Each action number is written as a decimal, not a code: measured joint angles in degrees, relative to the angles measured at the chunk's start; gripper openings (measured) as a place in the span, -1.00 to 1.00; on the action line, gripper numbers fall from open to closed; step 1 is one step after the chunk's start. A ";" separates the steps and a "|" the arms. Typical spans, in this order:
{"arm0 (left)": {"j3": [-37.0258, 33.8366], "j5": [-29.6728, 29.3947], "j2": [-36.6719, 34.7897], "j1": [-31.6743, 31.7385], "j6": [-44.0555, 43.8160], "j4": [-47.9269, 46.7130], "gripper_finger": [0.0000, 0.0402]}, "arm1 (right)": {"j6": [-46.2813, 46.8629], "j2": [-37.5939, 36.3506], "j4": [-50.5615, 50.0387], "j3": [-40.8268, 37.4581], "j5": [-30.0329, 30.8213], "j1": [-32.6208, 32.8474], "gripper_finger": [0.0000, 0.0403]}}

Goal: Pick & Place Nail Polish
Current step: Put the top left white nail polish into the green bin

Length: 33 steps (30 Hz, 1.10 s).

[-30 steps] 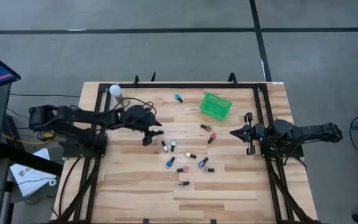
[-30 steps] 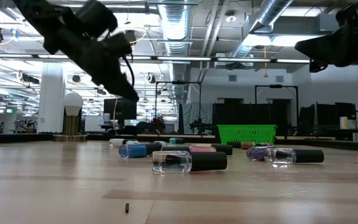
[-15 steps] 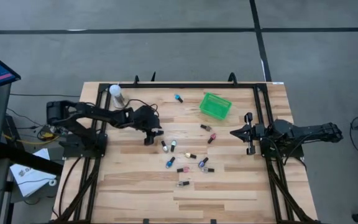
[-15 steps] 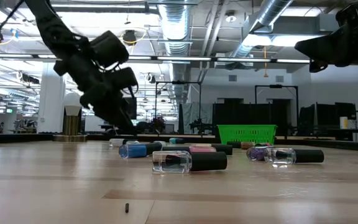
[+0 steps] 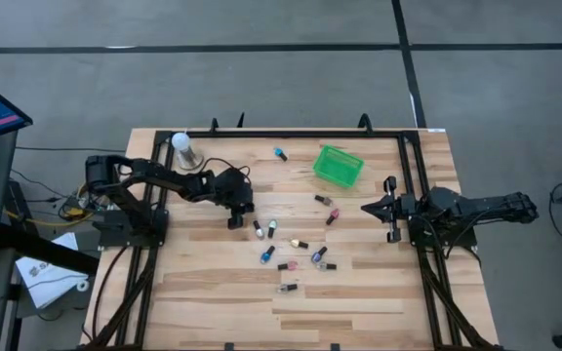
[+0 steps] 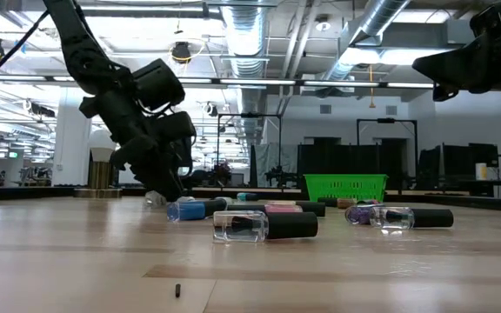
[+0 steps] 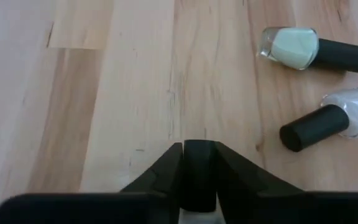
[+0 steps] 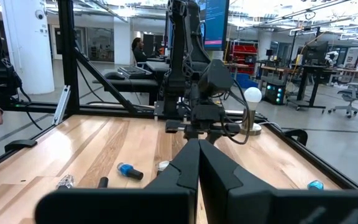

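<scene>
Up at one o'clock, the green plastic mesh basket [image 5: 339, 166] is sitting apparently empty on the pale wooden plank surface [image 5: 213, 292]; the left claw [image 5: 234, 220] is clamping a dark-capped nail polish bottle [image 7: 199, 180], the right claw [image 5: 369, 208] is pressing together.

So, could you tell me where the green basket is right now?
In the high view the green basket sits toward the table's far edge, right of centre, with a teal bottle to its left.

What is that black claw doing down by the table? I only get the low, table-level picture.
Observer: The left wrist view shows the left gripper pinching a nail polish bottle by its dark cap.
Operator: Are other bottles close to it?
Observer: Two lie just beyond it: a pale green bottle and a whitish bottle.
Operator: Where is the basket?
Observer: From above, the green basket sits past the bottles, nearer the right gripper, which waits shut.
</scene>
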 joint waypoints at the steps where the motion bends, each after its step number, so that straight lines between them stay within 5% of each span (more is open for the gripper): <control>1: 0.00 -0.01 -0.17 0.00 0.02 -0.04 -0.72 | 0.00 0.00 0.00 0.02 0.02 0.00 -1.00; 11: -0.10 -0.58 -6.19 -0.09 -1.98 -1.27 -0.72 | 0.00 0.00 -0.02 0.02 0.00 0.00 -1.00; 19: 8.28 -4.09 -14.78 -0.09 -1.32 5.24 -0.72 | -0.02 0.02 -0.35 0.02 0.00 -0.11 -1.00; 33: 38.88 -0.51 9.51 0.50 2.91 10.21 -0.72 | -0.04 0.03 -0.67 0.02 -0.01 -0.14 -1.00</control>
